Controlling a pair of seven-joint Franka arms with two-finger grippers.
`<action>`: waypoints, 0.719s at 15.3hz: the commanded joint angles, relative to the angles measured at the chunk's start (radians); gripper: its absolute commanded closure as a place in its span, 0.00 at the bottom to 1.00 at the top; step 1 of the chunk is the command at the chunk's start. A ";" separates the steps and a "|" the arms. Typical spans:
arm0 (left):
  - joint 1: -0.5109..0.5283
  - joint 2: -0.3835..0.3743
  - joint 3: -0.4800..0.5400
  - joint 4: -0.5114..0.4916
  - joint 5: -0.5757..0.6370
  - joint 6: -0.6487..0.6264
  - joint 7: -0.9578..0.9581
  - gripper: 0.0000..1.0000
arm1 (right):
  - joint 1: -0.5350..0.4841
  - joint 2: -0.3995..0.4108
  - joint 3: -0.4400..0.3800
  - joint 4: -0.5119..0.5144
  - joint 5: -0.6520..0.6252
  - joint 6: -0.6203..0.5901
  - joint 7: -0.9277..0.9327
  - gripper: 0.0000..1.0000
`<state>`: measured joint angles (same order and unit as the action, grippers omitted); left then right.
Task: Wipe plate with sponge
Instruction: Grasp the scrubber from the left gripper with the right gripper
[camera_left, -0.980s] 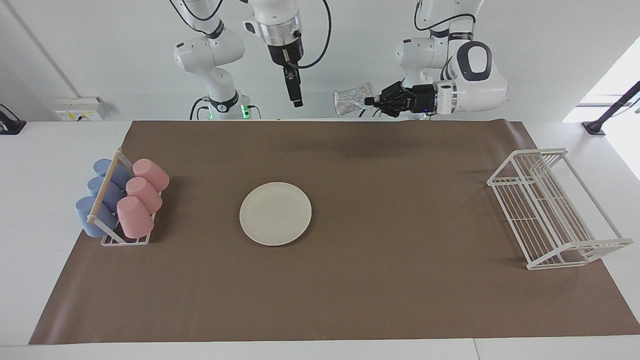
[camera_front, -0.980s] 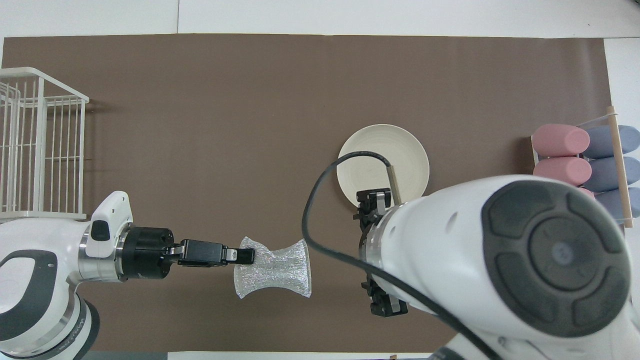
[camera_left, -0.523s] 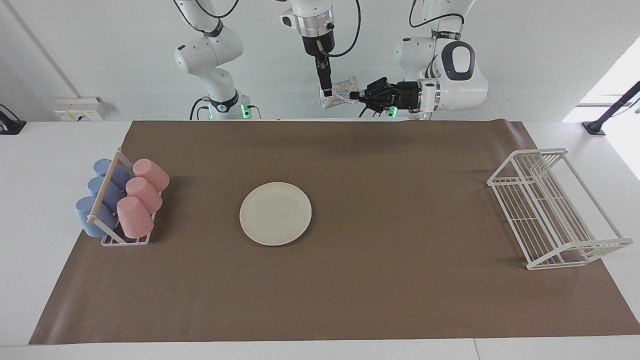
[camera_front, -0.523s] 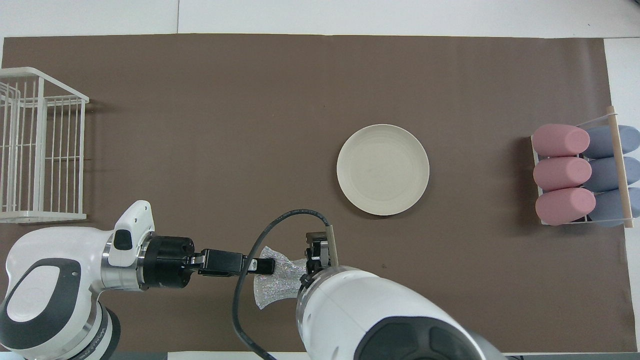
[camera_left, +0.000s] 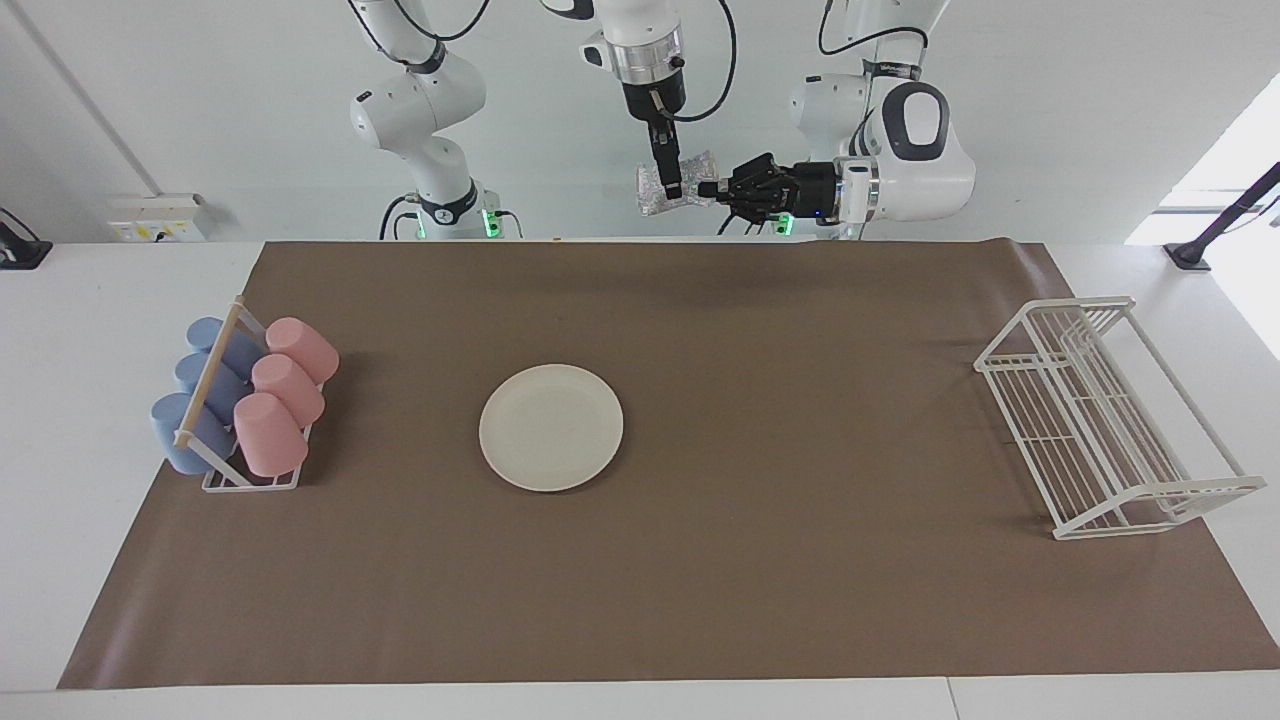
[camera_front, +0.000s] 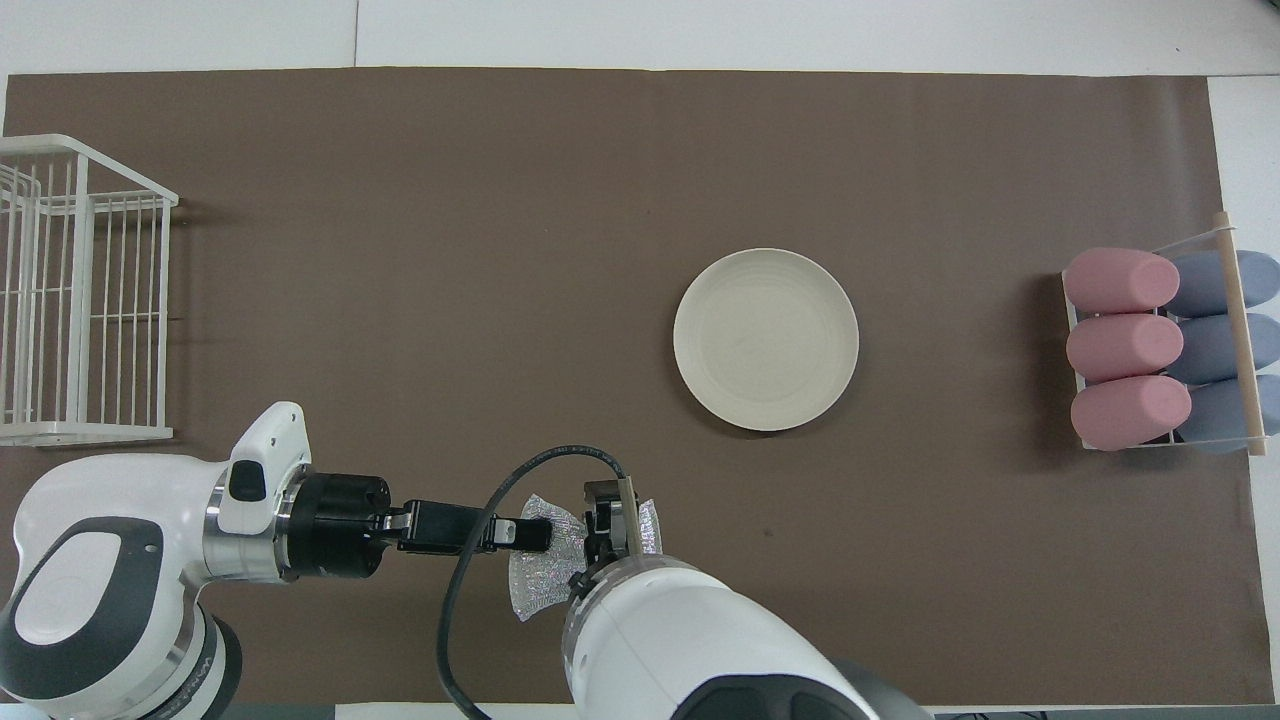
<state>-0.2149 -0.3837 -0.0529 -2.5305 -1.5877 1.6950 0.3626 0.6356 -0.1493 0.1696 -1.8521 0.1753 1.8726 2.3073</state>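
Both tools (camera_left: 709, 189) (camera_left: 673, 190) at sponge (camera_left: 650, 192); no legible writing.

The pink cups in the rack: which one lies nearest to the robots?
The end pink cup of the row of three, the highest in the facing view and lowest in the overhead view. The other two pink cups lie farther out along the rack.

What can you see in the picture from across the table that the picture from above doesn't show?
Only the facing view shows both arms' bases and how high the sponge hangs in the air. Both views show the left gripper pinching the sponge's edge. Both show the right gripper at the sponge, the plate, the cup rack and the white wire rack.
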 joint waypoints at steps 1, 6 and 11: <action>-0.015 -0.032 0.015 -0.030 -0.020 -0.005 0.016 1.00 | -0.002 -0.032 -0.004 -0.042 0.020 0.031 -0.006 0.16; -0.015 -0.034 0.016 -0.030 -0.015 -0.014 0.016 1.00 | -0.005 -0.036 -0.004 -0.055 0.016 0.048 -0.040 0.89; -0.015 -0.035 0.016 -0.030 -0.011 -0.015 0.016 1.00 | -0.008 -0.035 -0.005 -0.052 0.001 0.049 -0.078 1.00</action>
<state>-0.2182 -0.3852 -0.0524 -2.5323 -1.5877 1.6810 0.3674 0.6345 -0.1530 0.1616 -1.8675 0.1738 1.9066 2.2733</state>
